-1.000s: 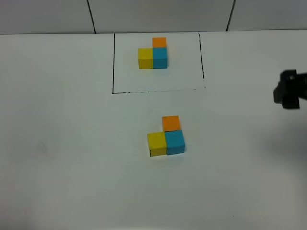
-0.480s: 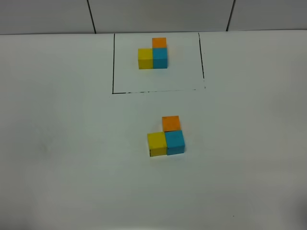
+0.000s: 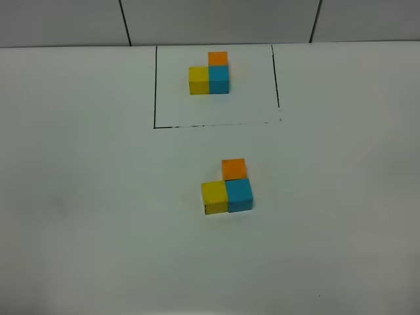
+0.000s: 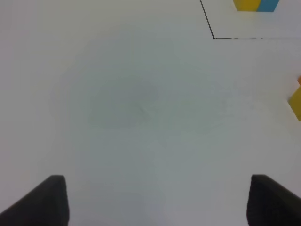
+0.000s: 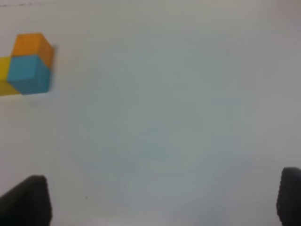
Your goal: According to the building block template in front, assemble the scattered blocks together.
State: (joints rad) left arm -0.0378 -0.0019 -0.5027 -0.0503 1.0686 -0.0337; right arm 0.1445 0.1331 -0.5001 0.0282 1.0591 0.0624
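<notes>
The building block template (image 3: pixel 209 73) is an L of yellow, blue and orange cubes inside a thin black drawn rectangle (image 3: pixel 155 92) at the back of the white table. The scattered blocks lie together in the middle: yellow cube (image 3: pixel 214 197), sky-blue cube (image 3: pixel 239 194) and orange cube (image 3: pixel 233 168), touching in the same L shape. They also show in the right wrist view (image 5: pixel 29 70). Neither gripper shows in the exterior view. My left gripper (image 4: pixel 157 200) is open and empty over bare table. My right gripper (image 5: pixel 162 200) is open and empty, well apart from the cubes.
The white table (image 3: pixel 98 230) spreads around both groups. A tiled wall with dark seams (image 3: pixel 125 23) runs along the back edge. In the left wrist view the frame's corner (image 4: pixel 212 36) and the edge of the yellow cube (image 4: pixel 296 101) show.
The right arm, seen at the right edge one second ago, has withdrawn out of the exterior view. The cubes have not moved.
</notes>
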